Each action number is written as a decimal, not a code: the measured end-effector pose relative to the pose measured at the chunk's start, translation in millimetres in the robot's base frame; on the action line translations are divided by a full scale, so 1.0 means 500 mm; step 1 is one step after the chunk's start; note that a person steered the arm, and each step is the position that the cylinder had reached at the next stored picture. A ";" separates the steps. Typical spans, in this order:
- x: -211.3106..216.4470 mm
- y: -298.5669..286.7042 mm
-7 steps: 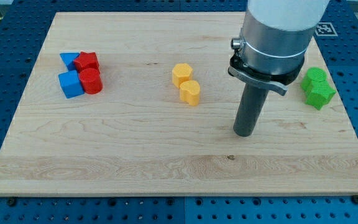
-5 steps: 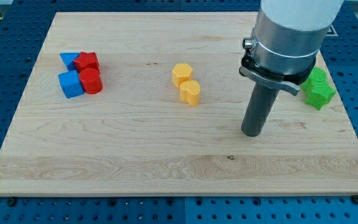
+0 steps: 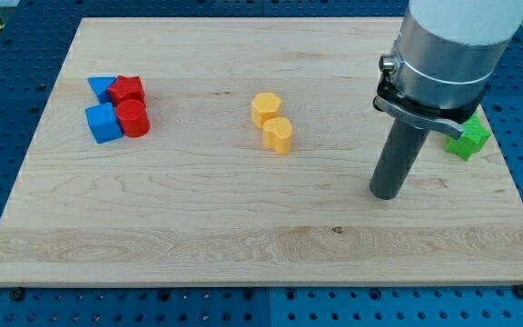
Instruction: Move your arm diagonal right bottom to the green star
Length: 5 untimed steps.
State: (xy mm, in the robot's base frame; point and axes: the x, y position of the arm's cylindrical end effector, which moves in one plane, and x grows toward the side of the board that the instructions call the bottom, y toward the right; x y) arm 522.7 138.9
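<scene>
The green star (image 3: 468,139) is lying near the view's right edge of the worktop (image 3: 198,227), about mid-height in the view, and my arm's housing is partly covering it; its lower and right portions are showing. Whether a second green block is sitting behind it, I am unable to tell, as the housing is hiding that spot.

My tip (image 3: 387,193) is resting on the worktop to the view's left of the star and somewhat lower, near it but apart, with bare wood between them. The tool is a plain rod: it has nothing that opens or closes, and it is holding and touching nothing.

I am judging the approach step to be in hand and not yet finished. The goal is a spot off the star's lower right corner, so the next move is calling for travel toward the view's right, passing below the star and stopping short of the worktop's edge. The risk is clipping the star on the way.

Further out, two yellow blocks (image 3: 271,122) are sitting touching near the worktop's centre. At the view's left, a blue triangle (image 3: 100,87), a blue cube (image 3: 103,122) and two red blocks (image 3: 130,104) are standing clustered together. No containers are in view.
</scene>
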 end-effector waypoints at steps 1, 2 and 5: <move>0.000 0.010; 0.000 0.020; 0.000 0.056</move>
State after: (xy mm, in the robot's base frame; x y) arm 522.7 167.0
